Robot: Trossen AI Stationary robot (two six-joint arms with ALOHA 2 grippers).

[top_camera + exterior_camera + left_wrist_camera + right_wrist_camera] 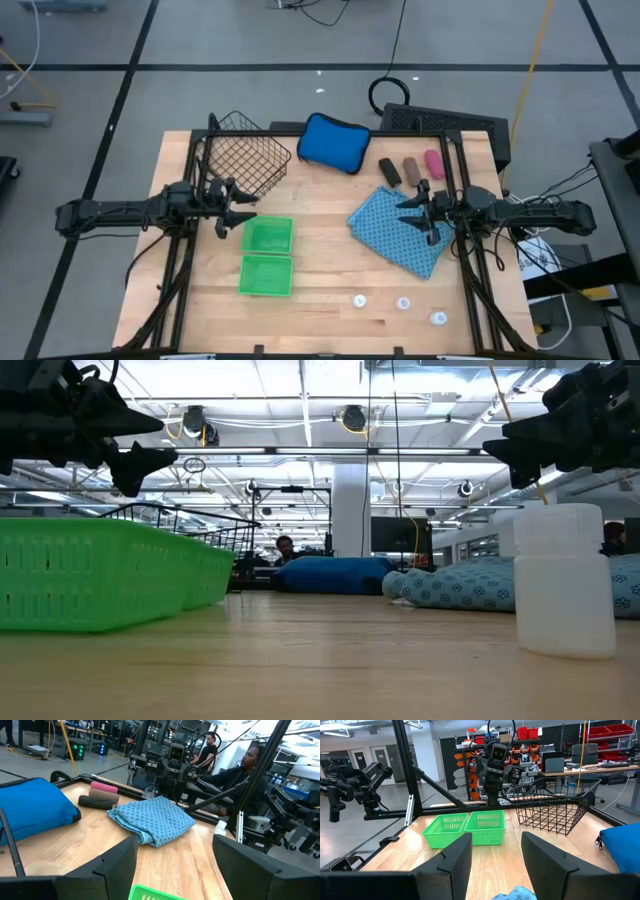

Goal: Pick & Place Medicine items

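Medicine bottle [563,580], no legible label

Wooden table [330,300], black frame round edges. Two green baskets [266,257] touching, left of centre. Black wire basket [243,160] tilted at far left corner, beyond green pair. Blue pouch [334,142] at far edge, centre. Patterned light-blue cloth [396,230] folded on right side, near pouch but apart. Black box [450,122] off far right corner, cable loop [392,92] on floor beside it. Two seated people [235,767] beyond table in left wrist view.
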